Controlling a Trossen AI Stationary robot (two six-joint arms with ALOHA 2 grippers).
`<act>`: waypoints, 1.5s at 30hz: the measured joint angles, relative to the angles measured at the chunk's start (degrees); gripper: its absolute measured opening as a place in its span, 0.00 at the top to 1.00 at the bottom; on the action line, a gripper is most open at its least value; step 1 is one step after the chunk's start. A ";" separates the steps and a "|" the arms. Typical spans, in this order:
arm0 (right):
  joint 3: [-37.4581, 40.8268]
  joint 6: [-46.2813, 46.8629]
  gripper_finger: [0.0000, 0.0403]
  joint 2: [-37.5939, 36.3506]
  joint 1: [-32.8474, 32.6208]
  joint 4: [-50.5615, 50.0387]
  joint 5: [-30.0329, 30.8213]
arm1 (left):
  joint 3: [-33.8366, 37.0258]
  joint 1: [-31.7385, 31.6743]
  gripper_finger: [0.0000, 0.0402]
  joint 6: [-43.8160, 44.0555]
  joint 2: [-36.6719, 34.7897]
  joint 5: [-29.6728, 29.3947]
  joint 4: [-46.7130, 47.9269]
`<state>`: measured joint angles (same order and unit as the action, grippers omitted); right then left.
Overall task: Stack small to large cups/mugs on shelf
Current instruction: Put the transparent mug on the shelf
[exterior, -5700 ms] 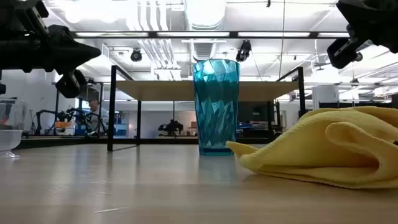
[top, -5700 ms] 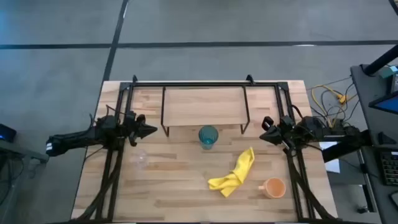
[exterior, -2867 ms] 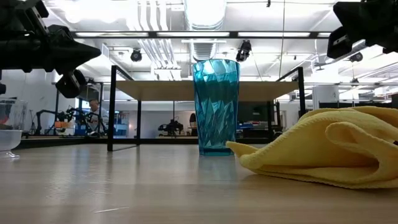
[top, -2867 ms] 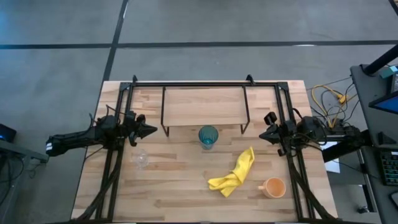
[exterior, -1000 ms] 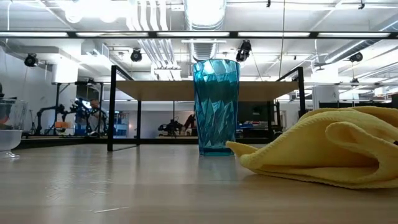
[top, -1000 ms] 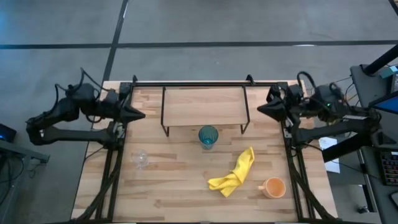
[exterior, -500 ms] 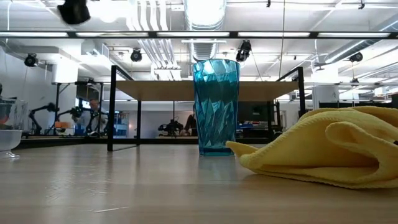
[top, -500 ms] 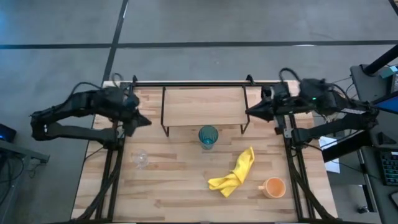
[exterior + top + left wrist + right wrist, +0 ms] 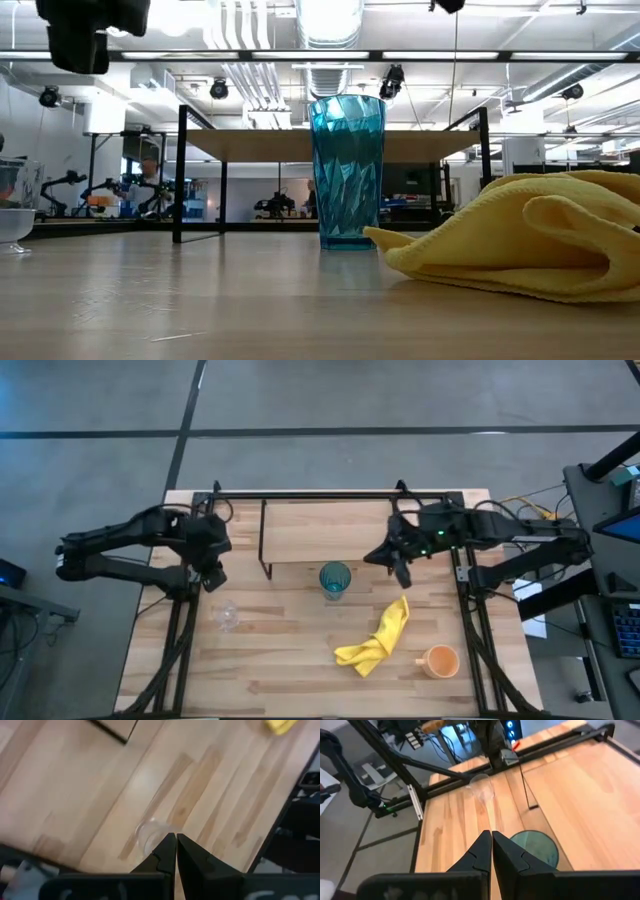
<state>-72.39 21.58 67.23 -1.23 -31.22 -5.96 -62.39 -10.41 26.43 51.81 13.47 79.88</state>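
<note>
The teal tumbler [image 9: 335, 578] [image 9: 347, 170] stands upright on the table in front of the shelf [image 9: 325, 530] [image 9: 330, 145]. Near the table's left side stands the small clear glass cup [image 9: 227, 617] [image 9: 152, 832]. The orange mug [image 9: 440, 660] sits at the near right. My left gripper [image 9: 215, 582] [image 9: 176, 836] is shut and hangs above the table, tipped down, just on the far side of the glass cup. My right gripper [image 9: 372, 557] [image 9: 491, 834] is shut and hovers right of the tumbler [image 9: 532, 847], above it.
A crumpled yellow cloth [image 9: 378, 640] [image 9: 520, 235] lies between the tumbler and the orange mug. Black frame rails run along the table's left, right and far edges [image 9: 310, 493]. The shelf's thin black legs [image 9: 180, 175] stand behind the tumbler.
My right arm has swung in from the table's side. My left gripper has risen a little and tipped downward toward the glass cup. My right gripper has moved left toward the teal tumbler. Both stayed shut. No cup has moved.
</note>
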 joint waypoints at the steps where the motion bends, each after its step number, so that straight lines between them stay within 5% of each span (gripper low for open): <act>1: -0.25 0.71 0.98 0.85 0.00 0.05 -0.02 | 0.00 0.00 1.00 -0.07 0.35 0.01 1.20; 7: -2.15 0.68 0.98 5.79 0.00 -0.17 -0.13 | 1.85 0.00 1.00 -9.92 3.20 -0.28 7.83; 15: -6.55 0.49 0.98 9.72 0.00 -2.50 -0.63 | 9.81 0.02 1.00 -11.82 6.18 -0.22 6.90; 23: -8.05 0.49 0.98 9.94 0.00 -3.55 -0.63 | 17.80 0.02 0.84 -9.45 7.06 1.17 -2.35; 45: -7.64 0.27 0.98 8.80 0.00 -5.66 -0.44 | 17.77 1.94 0.77 -7.18 9.41 3.88 -5.19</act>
<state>-80.03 21.85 76.03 -1.23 -36.88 -6.39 -44.62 -8.47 19.25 61.23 17.36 74.70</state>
